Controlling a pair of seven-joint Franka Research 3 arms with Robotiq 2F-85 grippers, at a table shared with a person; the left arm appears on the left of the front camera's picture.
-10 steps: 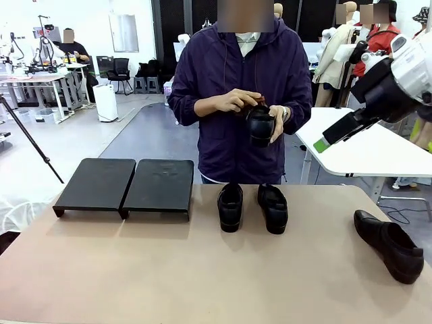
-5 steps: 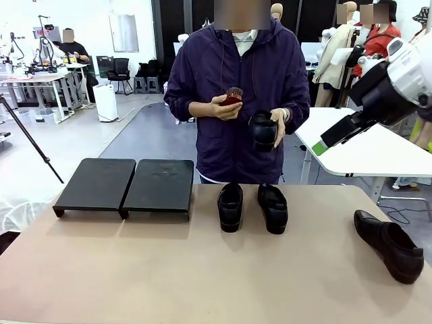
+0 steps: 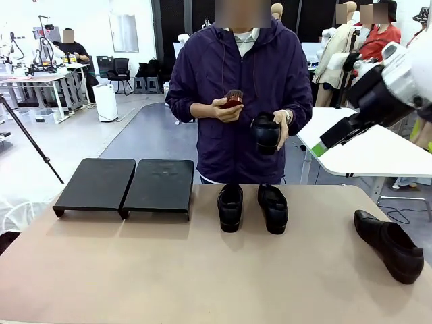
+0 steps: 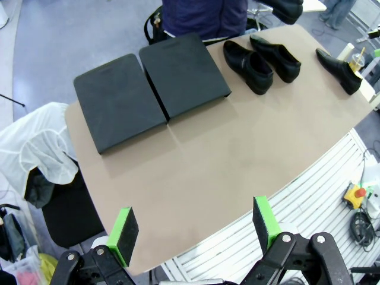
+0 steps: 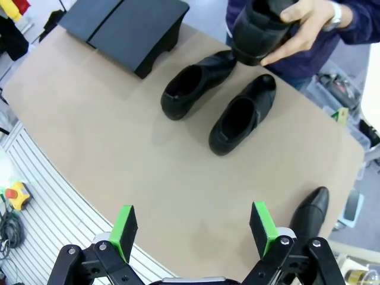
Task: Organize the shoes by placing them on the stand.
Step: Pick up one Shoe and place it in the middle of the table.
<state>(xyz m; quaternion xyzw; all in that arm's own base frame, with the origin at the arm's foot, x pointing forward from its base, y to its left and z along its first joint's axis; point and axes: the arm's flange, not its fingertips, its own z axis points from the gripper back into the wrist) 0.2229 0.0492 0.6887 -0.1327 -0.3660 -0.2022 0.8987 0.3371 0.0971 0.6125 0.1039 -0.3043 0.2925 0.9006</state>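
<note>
Brush hand point(image 3: 226, 108) lifted off held shoe point(image 3: 265, 133); R fingers point(image 5: 126, 228) apart

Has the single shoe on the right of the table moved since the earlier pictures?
No. The shoe lies at the same spot near the table's right edge.

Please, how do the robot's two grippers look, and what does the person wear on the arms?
The left gripper and the right gripper are black with green pads. The right arm is white. The person wears purple sleeves and a wristwatch.
</note>
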